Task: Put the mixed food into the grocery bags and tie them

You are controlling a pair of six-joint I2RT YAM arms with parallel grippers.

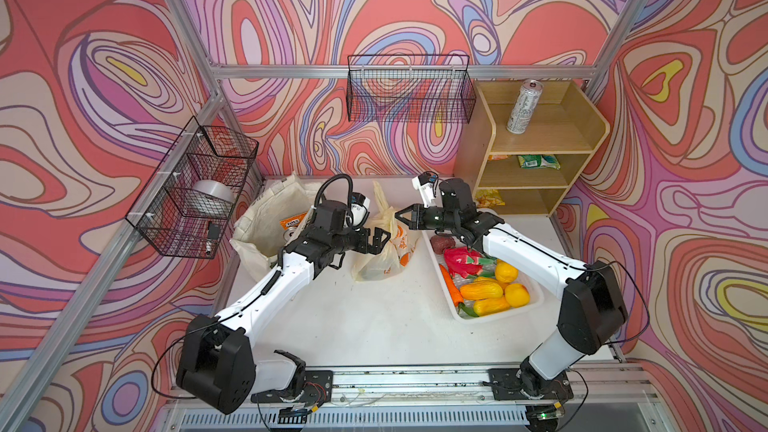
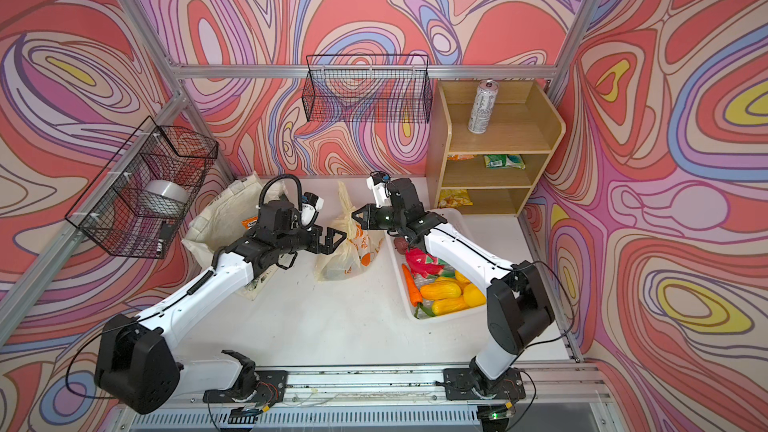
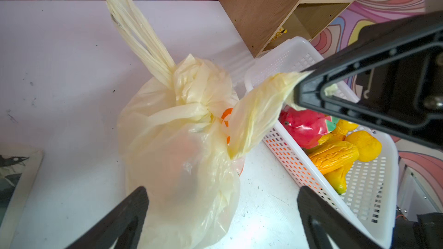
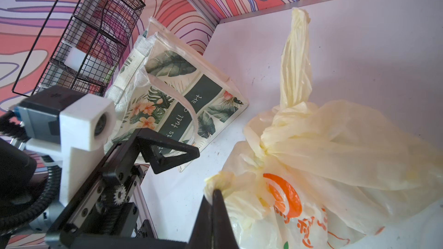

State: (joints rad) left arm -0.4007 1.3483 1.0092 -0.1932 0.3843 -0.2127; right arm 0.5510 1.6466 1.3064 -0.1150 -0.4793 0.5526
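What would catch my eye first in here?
The pale-yellow plastic bag at mid-table, knotted at the top, one handle pinched in the right arm's shut jaws. Beside it sits a white basket of bright toy fruit; a silver can stands atop the wooden shelf.

canvas tote (image 4: 182, 92) dark band reading "is full … art", plastic bag (image 4: 335, 152) orange print illegible

walls (image 1: 83, 76): pink swirl print | table (image 1: 374, 317): white | shelf (image 1: 469, 151): wooden, back right | wire baskets (image 1: 409, 112): two, wall-hung

One canvas tote (image 1: 262, 218), one plastic bag (image 1: 380, 259), two wire baskets (image 1: 166, 218) (image 1: 409, 105), one shelf (image 1: 471, 151)
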